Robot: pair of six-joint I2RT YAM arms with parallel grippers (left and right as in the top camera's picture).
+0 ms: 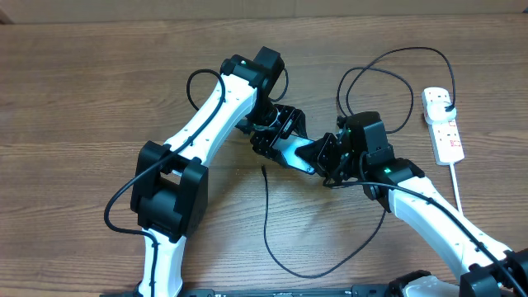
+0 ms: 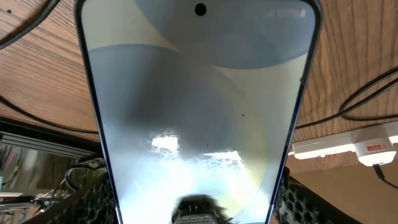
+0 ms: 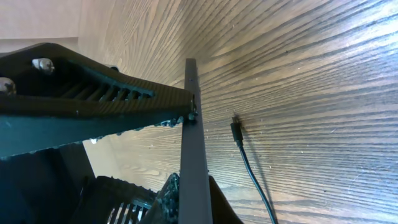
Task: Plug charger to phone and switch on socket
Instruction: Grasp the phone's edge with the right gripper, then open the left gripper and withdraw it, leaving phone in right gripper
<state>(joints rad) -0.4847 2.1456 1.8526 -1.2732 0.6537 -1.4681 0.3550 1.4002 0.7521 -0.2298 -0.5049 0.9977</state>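
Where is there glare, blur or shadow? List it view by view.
Left wrist: a white glare patch washes out the lower phone screen, and the bottom edge blurs. Right wrist: the near finger is dark and soft, while the charger tip is sharp. Overhead: even light, soft shadows on the table.

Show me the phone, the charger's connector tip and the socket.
phone (image 2: 199,106), left wrist view, middle of the screen.
charger (image 3: 236,132), right wrist view, its small connector tip.
socket (image 1: 445,132), overhead view, middle of its white body.
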